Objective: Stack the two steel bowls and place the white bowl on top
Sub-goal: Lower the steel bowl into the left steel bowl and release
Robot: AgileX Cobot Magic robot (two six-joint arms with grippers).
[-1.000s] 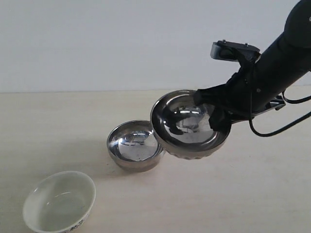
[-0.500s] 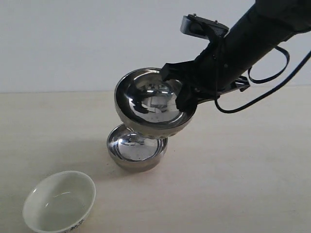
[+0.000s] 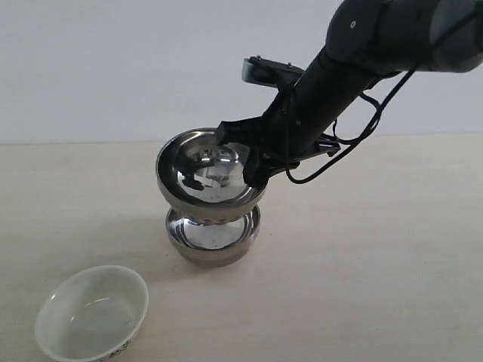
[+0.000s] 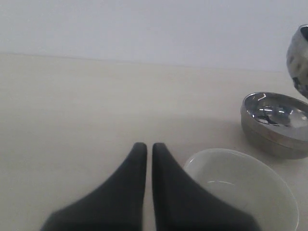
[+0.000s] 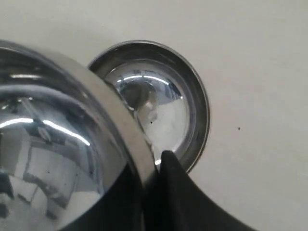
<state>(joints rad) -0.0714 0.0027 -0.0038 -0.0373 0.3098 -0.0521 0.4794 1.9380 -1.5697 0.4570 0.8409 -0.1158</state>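
Pale table (image 3: 377,302) runs across the whole scene. Nearest, at the front left, sits the white bowl (image 3: 92,313), upright and empty. As glazed ceramic it is likely slick and easy to chip, so its rim looks like the best place to pinch it. The left gripper (image 4: 149,149) hovers near it, jaws almost touching and holding nothing. Behind stands the lower steel bowl (image 3: 213,235), mouth up. Just above it hangs the upper steel bowl (image 3: 210,175), tilted. The right gripper (image 3: 253,160) is clamped on its right-hand rim, one finger inside and one outside. Thin polished steel is probably light, stiff and slippery, so a rim pinch may let it swing. Open tabletop lies to the right and front for retreating. Farthest back, the table meets a plain wall (image 3: 113,68).
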